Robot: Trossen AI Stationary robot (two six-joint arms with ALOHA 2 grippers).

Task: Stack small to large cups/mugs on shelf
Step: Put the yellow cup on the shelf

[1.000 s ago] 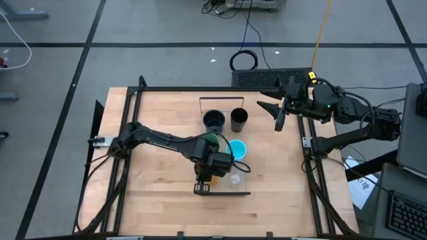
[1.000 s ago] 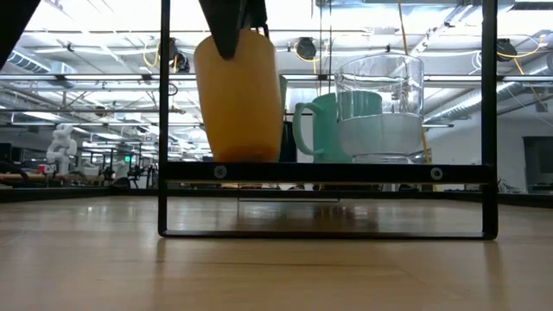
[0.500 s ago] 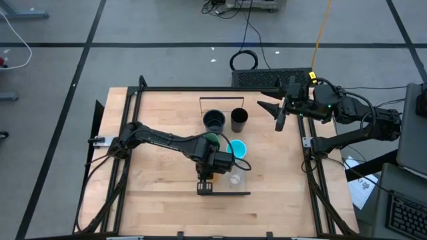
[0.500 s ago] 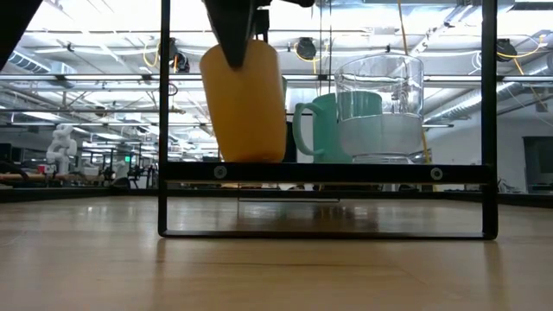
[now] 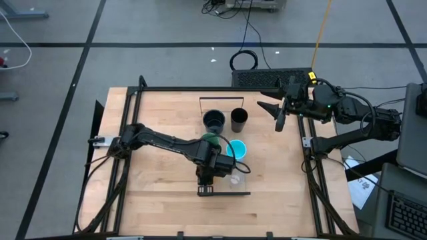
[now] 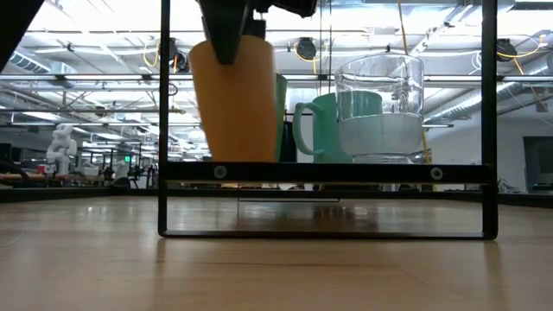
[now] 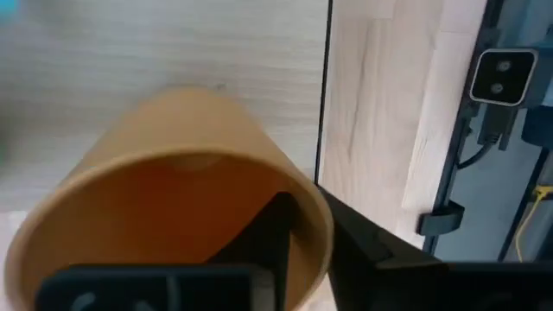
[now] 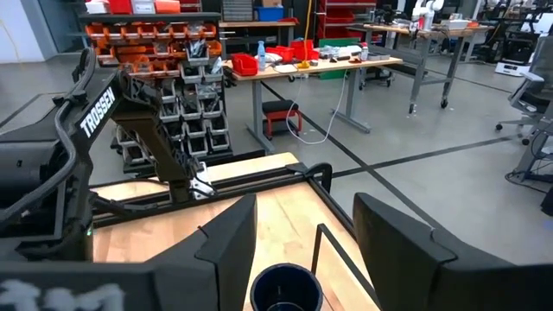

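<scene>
Orange and smooth, the tapered plastic cup [image 6: 235, 104] stands upright at one end of the long, raised light-wood shelf [image 5: 224, 193] with its dark end strips, the base down on the board as the low view shows. The left gripper [image 5: 206, 175] is over it from above: in the left wrist view one dark finger [image 7: 259, 246] reaches inside the cup's mouth and the other lies outside the rim, with a slight gap showing, so the fingers look a little parted around the wall; whether they press on it I cannot tell. Just beside the orange cup on the shelf stands a small clear glass cup [image 6: 378, 108], upright and apart from it. Behind these, on the same shelf, sit a bright blue mug with a handle [image 5: 237, 149] and a green cup [image 5: 212, 139] partly under the left arm; farther back are a dark mug [image 5: 214, 121] and a tall black cup [image 5: 239, 119], side by side near a thin black wire frame. The right gripper [image 5: 278, 111] hangs well apart from all the cups, over the surface's far right edge, its fingers [image 8: 226, 233] standing half open with nothing between them.
</scene>
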